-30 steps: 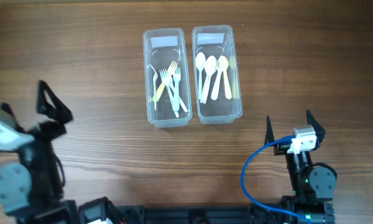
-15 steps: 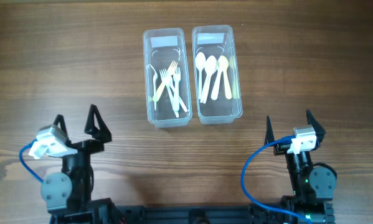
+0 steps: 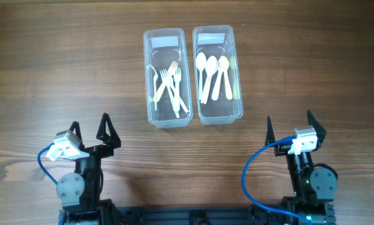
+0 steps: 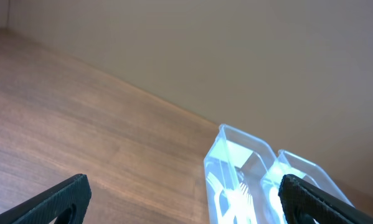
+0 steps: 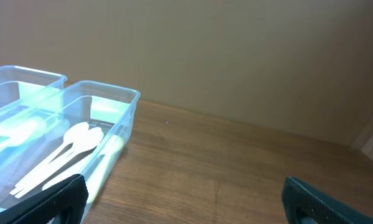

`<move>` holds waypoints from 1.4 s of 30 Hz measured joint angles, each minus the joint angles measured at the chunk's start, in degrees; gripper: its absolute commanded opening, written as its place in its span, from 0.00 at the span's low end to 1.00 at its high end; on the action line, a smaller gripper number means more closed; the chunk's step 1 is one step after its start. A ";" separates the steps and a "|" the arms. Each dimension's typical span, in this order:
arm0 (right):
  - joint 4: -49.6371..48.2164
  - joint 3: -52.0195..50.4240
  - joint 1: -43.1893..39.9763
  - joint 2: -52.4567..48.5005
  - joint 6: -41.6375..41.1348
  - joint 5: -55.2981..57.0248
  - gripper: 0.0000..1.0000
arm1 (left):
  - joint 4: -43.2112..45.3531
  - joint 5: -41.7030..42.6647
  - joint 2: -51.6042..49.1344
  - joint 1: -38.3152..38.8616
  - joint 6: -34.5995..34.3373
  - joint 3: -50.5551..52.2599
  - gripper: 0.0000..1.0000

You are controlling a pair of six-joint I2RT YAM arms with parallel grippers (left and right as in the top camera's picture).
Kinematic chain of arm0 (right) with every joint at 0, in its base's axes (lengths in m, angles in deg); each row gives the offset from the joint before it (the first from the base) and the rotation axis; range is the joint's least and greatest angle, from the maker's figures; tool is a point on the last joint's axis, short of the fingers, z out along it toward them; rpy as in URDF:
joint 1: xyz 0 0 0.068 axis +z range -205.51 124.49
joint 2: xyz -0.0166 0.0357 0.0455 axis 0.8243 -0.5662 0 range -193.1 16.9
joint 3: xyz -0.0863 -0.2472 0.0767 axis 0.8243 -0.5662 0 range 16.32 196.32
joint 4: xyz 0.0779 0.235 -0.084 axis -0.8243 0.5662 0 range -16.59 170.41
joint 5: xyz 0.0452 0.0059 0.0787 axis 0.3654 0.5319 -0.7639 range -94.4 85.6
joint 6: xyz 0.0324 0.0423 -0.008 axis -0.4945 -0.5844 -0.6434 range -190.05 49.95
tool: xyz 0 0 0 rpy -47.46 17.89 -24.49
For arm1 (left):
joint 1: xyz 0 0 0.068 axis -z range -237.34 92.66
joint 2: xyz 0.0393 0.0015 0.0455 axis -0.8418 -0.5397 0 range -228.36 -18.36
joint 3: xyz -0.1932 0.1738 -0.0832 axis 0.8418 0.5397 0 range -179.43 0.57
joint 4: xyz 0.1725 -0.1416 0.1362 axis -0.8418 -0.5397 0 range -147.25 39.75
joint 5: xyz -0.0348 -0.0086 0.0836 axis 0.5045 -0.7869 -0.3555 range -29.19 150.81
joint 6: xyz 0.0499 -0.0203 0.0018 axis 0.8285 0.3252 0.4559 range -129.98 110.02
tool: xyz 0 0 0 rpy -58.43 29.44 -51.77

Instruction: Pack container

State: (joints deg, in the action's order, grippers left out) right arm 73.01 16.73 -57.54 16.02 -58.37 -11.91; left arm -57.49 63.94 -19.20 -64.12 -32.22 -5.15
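The table point(image 3: 62, 56) carries two clear plastic containers standing side by side, long walls touching or nearly touching, at the far centre of the overhead view.

1. The left container point(image 3: 165, 119) holds the forks point(image 3: 172, 81). They lie crossed over one another in its middle section. A white utensil point(image 3: 156, 95) lies near its left wall; its type cannot be determined.
2. The right container point(image 3: 218, 114) holds the spoons point(image 3: 211, 74). They lie roughly parallel, bowls toward the far end. One spoon is pale yellow; the others are white.
3. Neither container has a lid fitted.

Left gripper point(image 3: 90, 122): positioned at the near left of the table, well apart from both containers. The jaws are released and spread wide, with nothing between them. The left wrist view shows both containers ahead and to the right of the fingers.

Right gripper point(image 3: 289, 119): positioned at the near right, well apart from the right container. The jaws are released and spread wide, with nothing between them. The right wrist view shows the spoons ahead and to the left.

A blue cable point(image 3: 249, 175) loops beside the right arm. A second blue cable point(image 3: 43, 164) loops beside the left arm.
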 measured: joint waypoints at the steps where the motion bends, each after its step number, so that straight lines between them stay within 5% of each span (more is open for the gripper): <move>1: 0.00 0.00 0.00 0.00 0.00 0.00 1.00 | 0.02 0.02 0.00 0.00 0.00 0.26 1.00; 42: 0.00 0.00 0.00 0.00 0.00 0.00 1.00 | 0.04 0.66 0.00 0.00 4.79 3.43 1.00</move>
State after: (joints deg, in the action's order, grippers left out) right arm 73.01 16.73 -57.54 16.02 -58.37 -11.91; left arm -57.45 64.60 -19.20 -64.12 -27.43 -1.72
